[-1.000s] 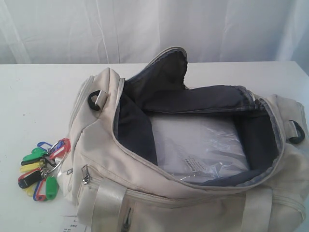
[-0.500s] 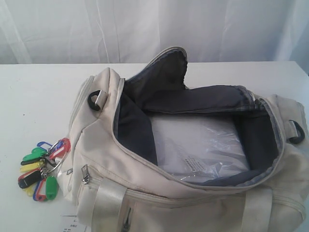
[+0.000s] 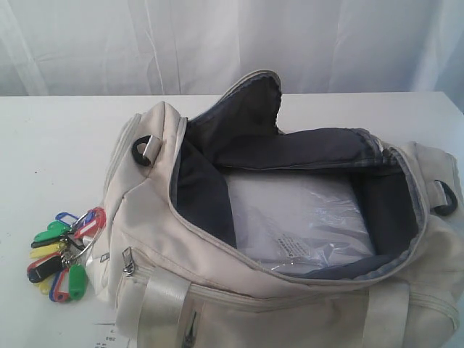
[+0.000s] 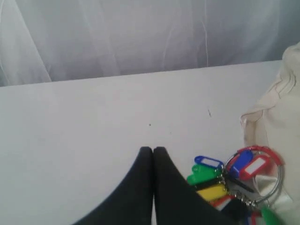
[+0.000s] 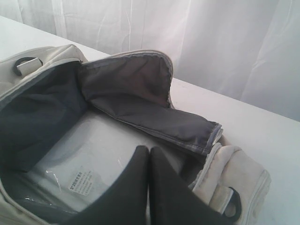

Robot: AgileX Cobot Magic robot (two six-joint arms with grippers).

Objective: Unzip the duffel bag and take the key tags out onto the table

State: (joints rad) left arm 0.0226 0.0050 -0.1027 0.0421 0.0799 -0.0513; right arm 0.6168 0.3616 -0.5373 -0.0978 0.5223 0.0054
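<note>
where your two grippers hang, the white table (image 3: 51, 145) runs out broad beneath and beyond them. on it sits the duffel bag (image 3: 217, 290), cream fabric with pale straps, its main opening gaping wide and the dark grey lining showing. your right gripper (image 5: 149, 149) hovers right over that opening, with the raised flap just past its tips. its two black fingers are pressed flat together with nothing between them. below and beyond those tips, down on the bag's floor, lies a clear plastic-wrapped white packet (image 3: 297, 217). your left gripper (image 4: 153, 150) hangs over bare tabletop off the bag's end, and its fingers too are closed tight against each other, holding nothing. the key tags (image 3: 61, 254) lie out on the table just beside that gripper, off one side of its tips, between it and the bag's end panel. you cannot tell whether the bunch touches the cream fabric. red, green, yellow, blue and black tags fan out from a metal ring.
</note>
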